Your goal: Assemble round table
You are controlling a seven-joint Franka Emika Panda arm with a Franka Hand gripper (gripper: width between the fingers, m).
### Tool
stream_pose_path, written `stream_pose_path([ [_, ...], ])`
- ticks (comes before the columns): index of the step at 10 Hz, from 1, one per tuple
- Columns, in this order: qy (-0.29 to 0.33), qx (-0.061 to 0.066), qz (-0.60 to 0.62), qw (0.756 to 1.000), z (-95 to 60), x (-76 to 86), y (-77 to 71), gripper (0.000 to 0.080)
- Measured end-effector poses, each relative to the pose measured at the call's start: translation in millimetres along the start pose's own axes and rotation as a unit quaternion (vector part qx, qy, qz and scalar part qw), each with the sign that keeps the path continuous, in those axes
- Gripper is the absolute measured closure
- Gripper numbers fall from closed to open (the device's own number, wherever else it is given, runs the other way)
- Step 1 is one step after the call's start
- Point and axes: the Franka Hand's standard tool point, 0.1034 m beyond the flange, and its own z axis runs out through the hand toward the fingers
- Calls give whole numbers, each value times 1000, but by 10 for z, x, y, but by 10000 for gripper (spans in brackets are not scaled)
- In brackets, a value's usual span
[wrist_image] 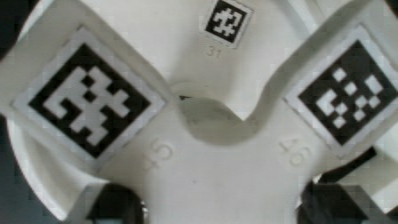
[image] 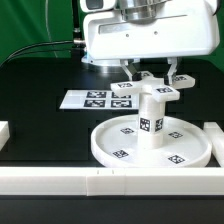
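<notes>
The large round disc (image: 112,152) lies flat on the black table. The short post (image: 151,122) stands upright at its middle. The cross-shaped piece (image: 160,92) sits level on or just above the top of the post; I cannot tell whether they touch. My gripper (image: 150,78) comes down from above, shut on the cross-shaped piece. In the wrist view the cross-shaped piece (wrist_image: 222,130) fills the picture with its tags. Its middle sits between my dark fingers (wrist_image: 116,200), and my gripper (wrist_image: 222,205) clamps it from both sides.
The marker board (image: 92,99) lies flat behind the disc, toward the exterior view's left. A long white rail (image: 100,181) runs along the front, with rail ends at the right (image: 215,135) and left (image: 3,133). A green backdrop stands behind.
</notes>
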Motion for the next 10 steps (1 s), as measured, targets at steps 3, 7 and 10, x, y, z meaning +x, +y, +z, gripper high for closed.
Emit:
stream_pose_path([
  [3,10,5,99,995,-1,12,-4,367],
  [7,8,10,196,980,-1,16,-4,366],
  [10,5,23,331,943,-3,12,20,366],
])
